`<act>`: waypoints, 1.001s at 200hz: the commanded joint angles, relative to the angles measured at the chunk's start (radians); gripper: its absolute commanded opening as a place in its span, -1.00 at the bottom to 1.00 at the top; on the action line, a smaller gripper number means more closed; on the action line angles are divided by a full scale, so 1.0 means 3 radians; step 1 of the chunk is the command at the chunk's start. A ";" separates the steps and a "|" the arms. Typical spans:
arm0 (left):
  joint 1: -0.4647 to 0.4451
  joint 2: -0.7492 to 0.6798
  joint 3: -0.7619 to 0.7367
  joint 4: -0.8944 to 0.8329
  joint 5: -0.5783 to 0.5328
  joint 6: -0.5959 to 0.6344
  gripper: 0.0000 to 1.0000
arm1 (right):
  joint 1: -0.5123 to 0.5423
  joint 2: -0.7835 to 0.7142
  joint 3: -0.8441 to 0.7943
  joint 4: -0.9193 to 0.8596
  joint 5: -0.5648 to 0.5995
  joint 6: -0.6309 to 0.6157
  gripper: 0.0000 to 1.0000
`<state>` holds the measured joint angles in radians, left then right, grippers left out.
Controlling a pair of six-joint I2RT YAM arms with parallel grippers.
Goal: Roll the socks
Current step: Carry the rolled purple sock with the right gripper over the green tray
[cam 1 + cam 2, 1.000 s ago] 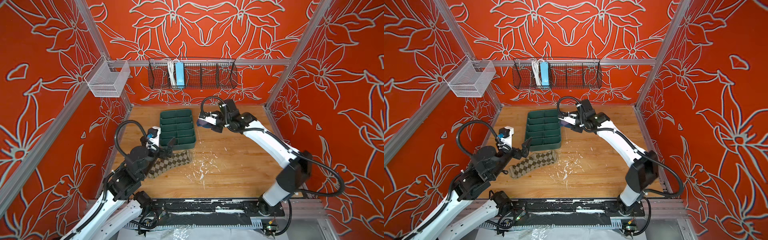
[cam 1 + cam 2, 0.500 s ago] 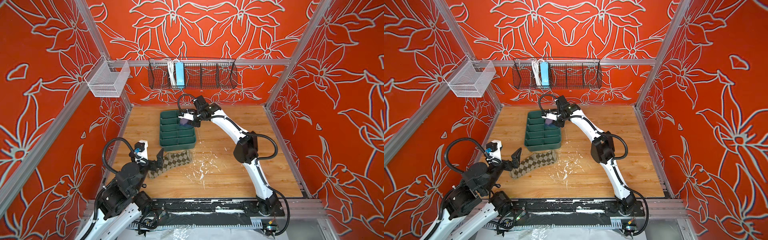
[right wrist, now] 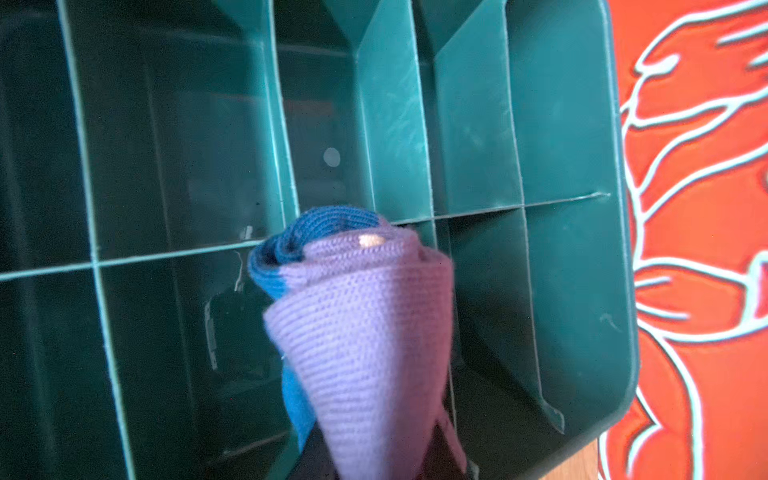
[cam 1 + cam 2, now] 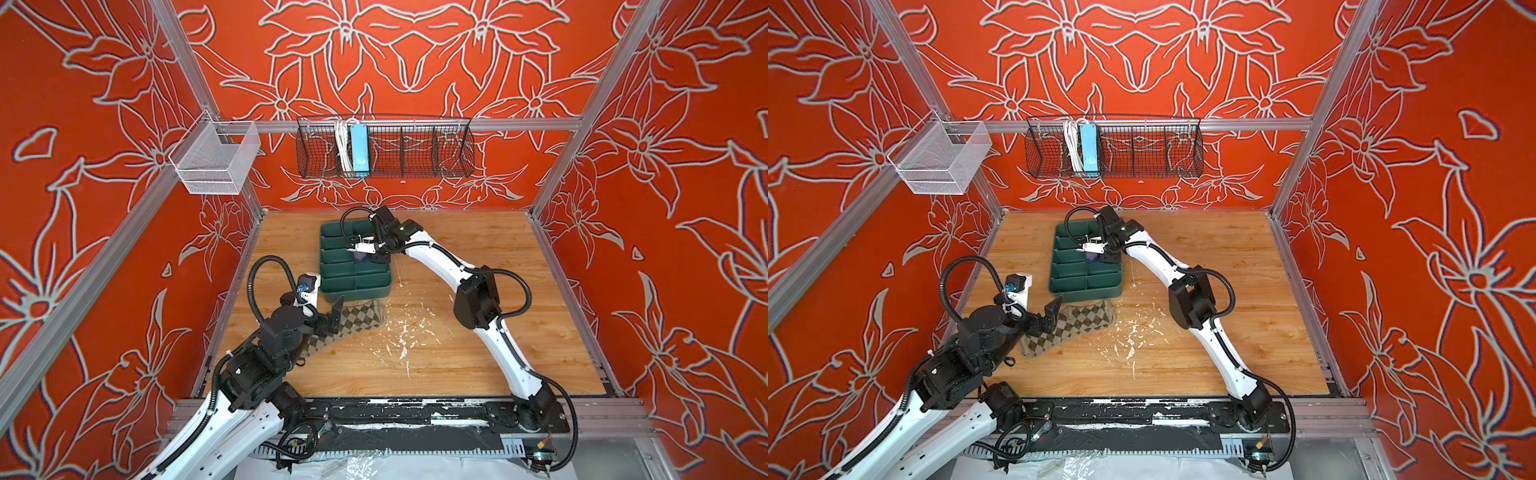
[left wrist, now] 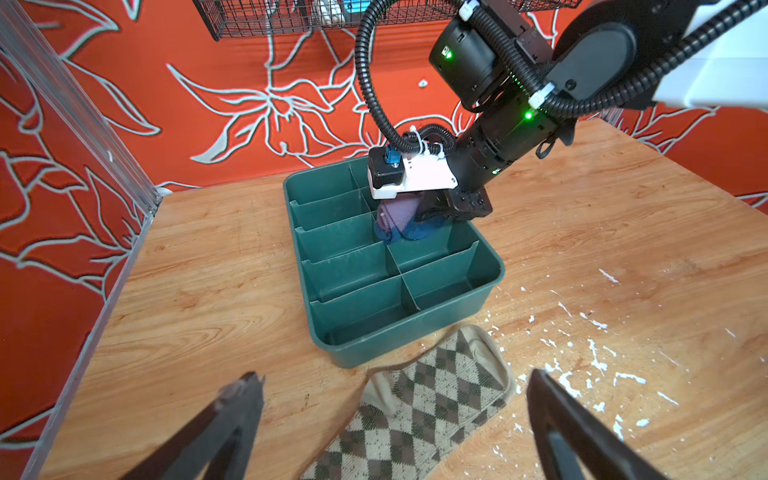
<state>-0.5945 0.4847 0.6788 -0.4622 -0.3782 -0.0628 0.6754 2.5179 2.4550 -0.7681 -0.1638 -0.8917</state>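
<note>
Right claw [image 5: 424, 216] shifted over divided green tray [image 5: 494, 266], clenching rolled purple knit sock [image 3: 361, 332], left claw [image 5: 395, 376] splayed over argyle sock [image 5: 436, 386]

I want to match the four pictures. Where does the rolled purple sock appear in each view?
In a top view: rolled purple sock, a tiny patch over mid-tray.
In a top view: same spot, mid-tray.
Left wrist: hanging over the tray's compartments.
Right wrist: close up in the foreground.
Shared landmark: green divided tray.

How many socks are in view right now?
2. The rolled purple sock is in the right gripper over the green divider tray; the argyle sock lies flat on the table beside it.
</note>
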 commanded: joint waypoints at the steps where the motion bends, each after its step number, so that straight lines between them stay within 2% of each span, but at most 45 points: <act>1: 0.0025 -0.0057 0.0065 0.0088 0.0039 -0.0020 0.95 | -0.0042 -0.0170 -0.0061 0.0310 0.0015 0.0139 -1.00; 34: 0.0024 -0.0095 0.0039 0.0098 0.0018 0.0018 0.95 | -0.0052 -0.0335 -0.0234 0.0576 0.0031 0.0107 -1.00; 69: 0.0025 -0.0059 0.0027 0.0119 0.0001 0.0035 0.95 | -0.0045 -0.0110 -0.0111 0.0447 0.0191 -0.0144 -1.00; 101: 0.0025 -0.0036 0.0031 0.0114 -0.0012 0.0062 0.95 | -0.0017 0.0022 -0.0237 0.0359 0.0328 -0.0407 -1.00; 153: 0.0024 -0.0008 0.0049 0.0094 -0.0014 0.0102 0.95 | -0.0026 -0.0002 -0.0435 0.0101 0.0425 -0.0519 -1.00; 200: 0.0023 -0.0004 0.0045 0.0079 -0.0007 0.0077 0.95 | -0.0175 -0.0149 -0.0668 -0.0160 0.0539 -0.0390 -1.00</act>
<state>-0.5945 0.4820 0.6788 -0.4541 -0.3771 -0.0406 0.6640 2.4893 2.3337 -0.6647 -0.0528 -1.0180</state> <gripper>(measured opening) 0.973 0.196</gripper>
